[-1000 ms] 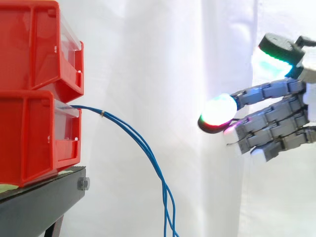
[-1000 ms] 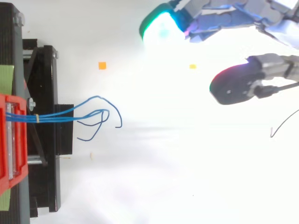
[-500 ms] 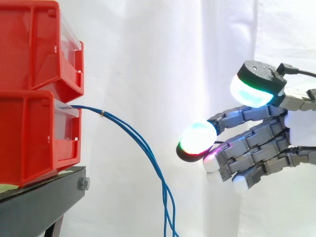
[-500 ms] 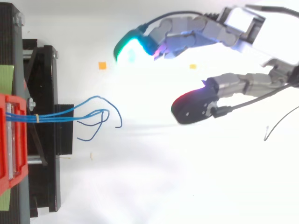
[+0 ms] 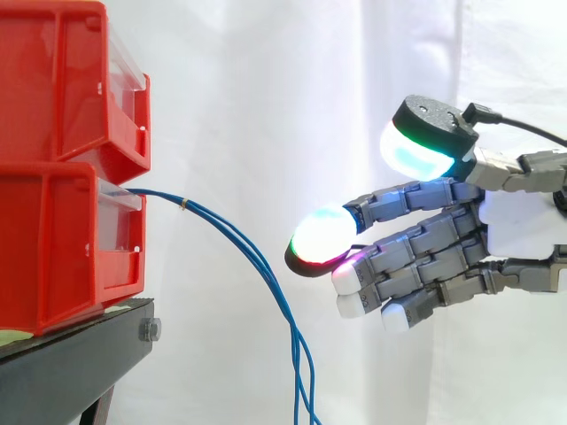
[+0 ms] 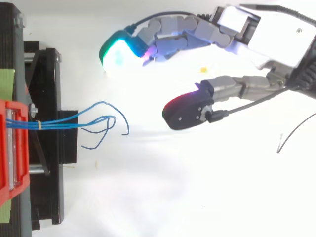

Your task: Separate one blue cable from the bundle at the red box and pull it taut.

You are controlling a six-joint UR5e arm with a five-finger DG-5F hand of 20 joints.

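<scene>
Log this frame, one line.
hand: open, right of cables, no contact | cables: bundled, slack, hanging from red box | separated: none

In the side view the cables run off the bottom edge, so their lower ends are unseen, and the strands overlap too closely to count. The yellow band on them is small but visible. The bins are cut by the left edge and the stand by the bottom. Behind the hand, the arm passes the right edge.
</scene>
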